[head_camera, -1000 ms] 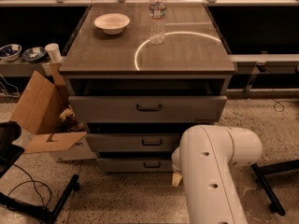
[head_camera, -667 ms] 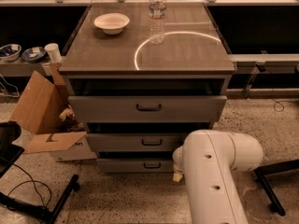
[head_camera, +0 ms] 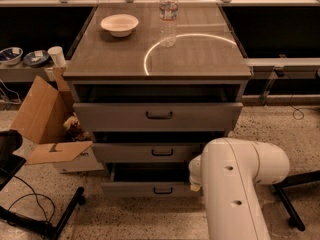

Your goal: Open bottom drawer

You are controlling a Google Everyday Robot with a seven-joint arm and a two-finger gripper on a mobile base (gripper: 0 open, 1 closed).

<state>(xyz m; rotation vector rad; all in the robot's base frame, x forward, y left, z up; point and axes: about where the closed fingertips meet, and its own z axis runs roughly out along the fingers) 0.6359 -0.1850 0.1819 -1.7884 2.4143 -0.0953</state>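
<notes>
The bottom drawer (head_camera: 150, 189) is the lowest of three grey drawers and has a small dark bar handle (head_camera: 162, 190). It stands pulled out a little, with a dark gap above its front. My gripper (head_camera: 195, 178) is at the right end of this drawer's front, mostly hidden behind my white arm (head_camera: 235, 184). The middle drawer (head_camera: 150, 152) and the tall top drawer (head_camera: 157, 116) also stand slightly out.
A white bowl (head_camera: 119, 24) and a water bottle (head_camera: 168, 14) stand on the cabinet top (head_camera: 200, 54). An open cardboard box (head_camera: 47, 119) sits on the floor to the left. A black stand leg (head_camera: 60, 219) lies front left and another (head_camera: 290, 209) at the right.
The bottom drawer's front has slid out toward the camera, opening a wider dark gap above it. My arm has drawn back slightly with it.
</notes>
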